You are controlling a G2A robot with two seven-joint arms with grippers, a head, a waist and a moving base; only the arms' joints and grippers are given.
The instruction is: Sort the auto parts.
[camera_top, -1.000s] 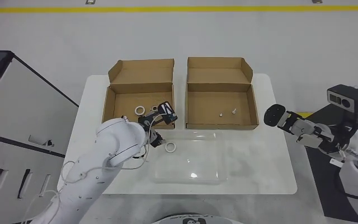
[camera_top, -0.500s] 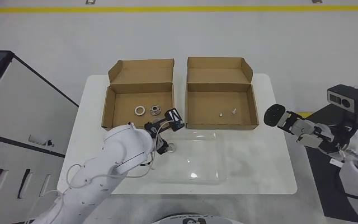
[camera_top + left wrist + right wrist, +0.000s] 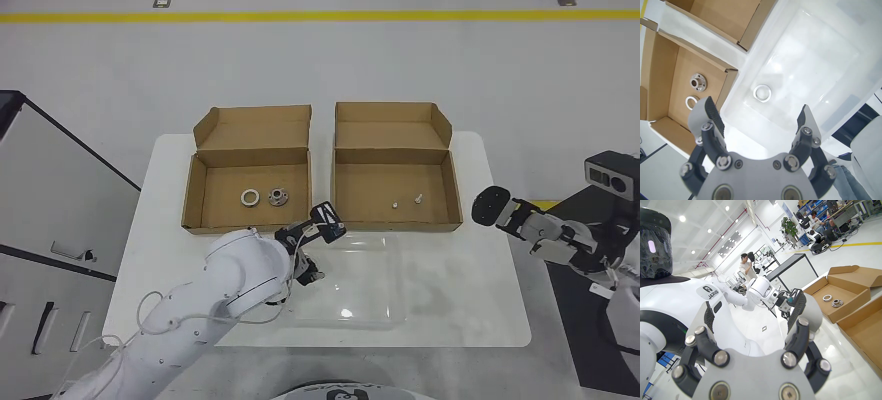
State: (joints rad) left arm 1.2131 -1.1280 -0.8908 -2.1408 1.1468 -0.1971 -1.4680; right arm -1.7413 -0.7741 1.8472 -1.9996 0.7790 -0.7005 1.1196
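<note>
Both left gripper [image 3: 756, 102] and right gripper [image 3: 752, 297] are holding jaws apart; the left is half-covering a flat silver washer [image 3: 686, 103].

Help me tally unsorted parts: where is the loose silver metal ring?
Left wrist view: the silver metal ring lies flat in the clear plastic tray, at its corner nearest the left brown cardboard box.

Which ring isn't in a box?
The ring in the clear tray, just ahead of the open left gripper. The other ring lies in a cardboard box beside the flanged hub.
</note>
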